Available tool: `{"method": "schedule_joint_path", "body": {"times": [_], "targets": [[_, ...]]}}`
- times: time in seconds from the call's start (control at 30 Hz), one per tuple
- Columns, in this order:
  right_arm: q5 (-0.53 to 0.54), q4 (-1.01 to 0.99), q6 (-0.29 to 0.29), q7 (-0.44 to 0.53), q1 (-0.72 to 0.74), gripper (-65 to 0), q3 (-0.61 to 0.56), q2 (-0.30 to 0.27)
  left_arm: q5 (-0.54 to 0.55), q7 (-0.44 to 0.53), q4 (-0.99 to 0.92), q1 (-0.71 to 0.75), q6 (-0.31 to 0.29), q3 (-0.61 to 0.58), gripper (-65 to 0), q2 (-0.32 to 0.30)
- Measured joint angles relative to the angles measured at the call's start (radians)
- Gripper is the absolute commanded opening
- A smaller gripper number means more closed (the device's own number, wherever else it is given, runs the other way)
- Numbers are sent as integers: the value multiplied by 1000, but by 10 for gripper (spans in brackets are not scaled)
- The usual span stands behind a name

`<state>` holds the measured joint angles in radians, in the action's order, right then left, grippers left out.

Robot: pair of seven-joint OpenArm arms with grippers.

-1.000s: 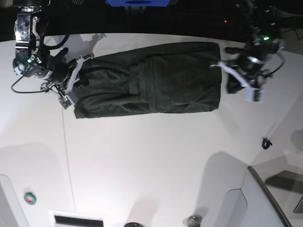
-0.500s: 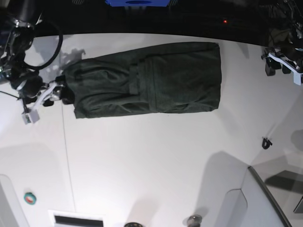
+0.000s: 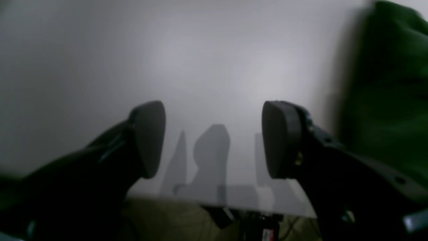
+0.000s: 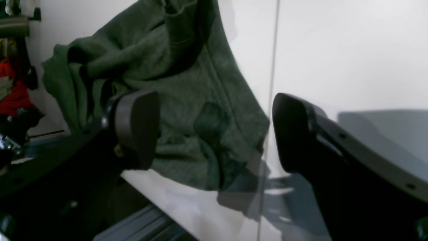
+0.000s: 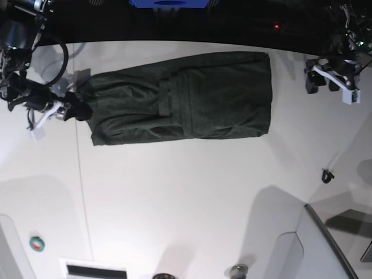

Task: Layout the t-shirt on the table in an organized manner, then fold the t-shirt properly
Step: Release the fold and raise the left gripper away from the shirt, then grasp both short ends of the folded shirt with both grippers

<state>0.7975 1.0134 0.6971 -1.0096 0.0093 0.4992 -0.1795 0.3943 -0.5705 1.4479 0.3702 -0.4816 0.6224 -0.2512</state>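
The dark green t-shirt (image 5: 186,96) lies flat on the white table (image 5: 186,197) as a long band folded lengthwise, its ends pointing left and right. My right gripper (image 5: 74,110) hovers just off the shirt's left end, open and holding nothing. In the right wrist view that gripper (image 4: 215,130) stands wide, with the shirt's bunched end (image 4: 187,100) on the table beyond the fingers. My left gripper (image 5: 322,83) is off the shirt's right end, apart from it. In the left wrist view this gripper (image 3: 214,140) is open over bare table, the t-shirt (image 3: 391,100) at the right edge.
A thin dark seam (image 5: 81,192) runs down the table's left part. A small black object (image 5: 327,175) lies at the right. A grey panel (image 5: 325,244) fills the lower right corner, and a small round green and red thing (image 5: 36,243) sits lower left.
Both grippers opened and drew off to the sides. The shirt stayed flat where it was.
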Motion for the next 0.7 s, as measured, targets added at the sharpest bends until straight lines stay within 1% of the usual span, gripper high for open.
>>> {"method": "schedule_joint_path", "body": {"times": [0.13,0.2,0.27,0.33,0.4,0.5,0.7], "targets": [[22,3,8,-28,-6,-155,-71,4,1,4,-14,-54,4,-101,-214,1],[17,4,8,-31,2,-155,-93,19,-4,5,-31,-88,10,-163,-214,4],[24,3,8,-12,-2,-155,-96,43,-53,7,-41,-119,10,-220,-214,15],[34,-1,11,-4,-4,-155,-105,54,-132,5,-58,-152,10,-258,-214,46],[27,-1,12,-3,-2,-155,-105,60,-207,5,-71,-172,10,-277,-214,85],[26,-1,12,13,-1,-155,-105,70,-266,3,-88,-196,6,-282,-214,138],[11,-1,12,6,13,-156,-105,74,-281,3,-93,-244,6,-279,-214,156]]}}
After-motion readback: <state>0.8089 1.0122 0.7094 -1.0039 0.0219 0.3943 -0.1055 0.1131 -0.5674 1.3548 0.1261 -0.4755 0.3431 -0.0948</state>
